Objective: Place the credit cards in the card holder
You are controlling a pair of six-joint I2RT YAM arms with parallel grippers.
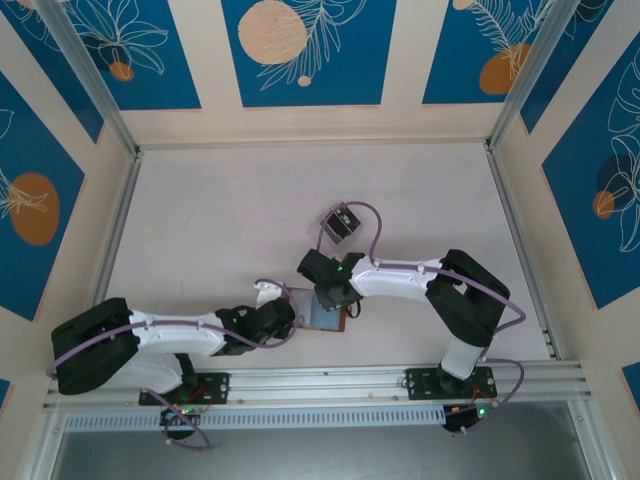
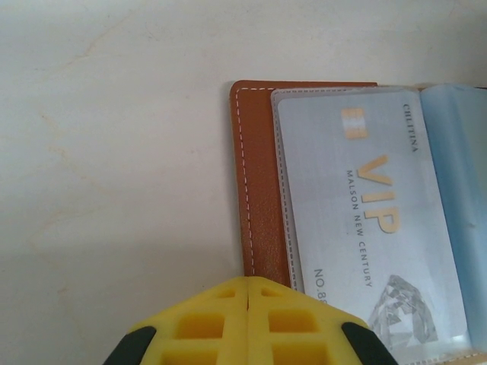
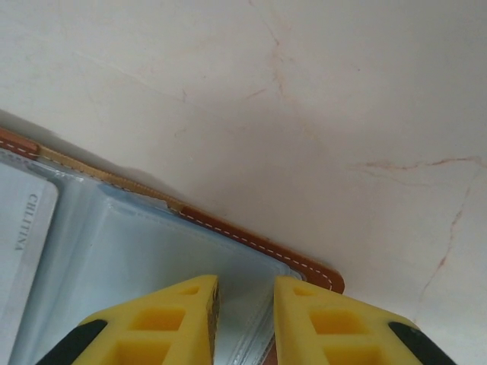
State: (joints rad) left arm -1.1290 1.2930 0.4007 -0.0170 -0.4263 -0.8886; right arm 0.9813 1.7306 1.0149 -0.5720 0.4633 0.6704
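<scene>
The brown leather card holder (image 2: 259, 190) lies open on the pale surface (image 2: 114, 152), near its front edge where the two arms meet. A silver VIP credit card (image 2: 365, 220) sits inside a clear sleeve (image 2: 278, 152) next to the stitched brown border, beside a pale blue pocket (image 2: 464, 190). The left pincer (image 2: 249, 323) is pressed together at that border. The right pincer (image 3: 245, 319) stands slightly spread over the holder's other end, with blue pocket showing through the gap

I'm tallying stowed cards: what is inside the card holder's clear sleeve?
A silvery VIP card lies in the clear sleeve of the card holder; the left claw covers the card's lower corner. Whether the pale blue pocket holds anything is hidden.
</scene>
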